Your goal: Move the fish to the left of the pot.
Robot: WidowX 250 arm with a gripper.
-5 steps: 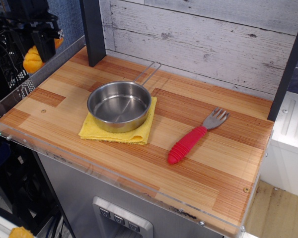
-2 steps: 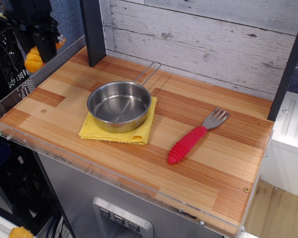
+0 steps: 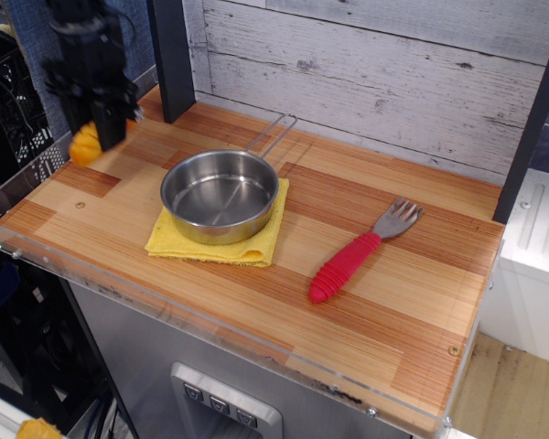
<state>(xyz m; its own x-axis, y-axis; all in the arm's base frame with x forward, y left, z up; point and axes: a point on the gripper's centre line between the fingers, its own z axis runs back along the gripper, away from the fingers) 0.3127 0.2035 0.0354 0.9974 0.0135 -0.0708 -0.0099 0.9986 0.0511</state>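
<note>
The orange-yellow fish (image 3: pixel 85 146) is held in my gripper (image 3: pixel 99 128) at the table's far left edge, a little above the wood. The black gripper is shut on it and covers its upper part. The shiny steel pot (image 3: pixel 220 194) stands on a folded yellow cloth (image 3: pixel 256 242) in the middle-left of the table, its wire handle pointing to the back. The fish hangs to the left of the pot, well apart from it.
A fork with a red handle (image 3: pixel 352 258) lies right of the pot. A dark post (image 3: pixel 169 55) stands at the back left, close to the gripper. A clear plastic rim (image 3: pixel 37 169) runs along the table's left and front edges.
The gripper with the fish has moved right and down, from beyond the left edge to over the table's left side. Pot, cloth and fork have not moved.
</note>
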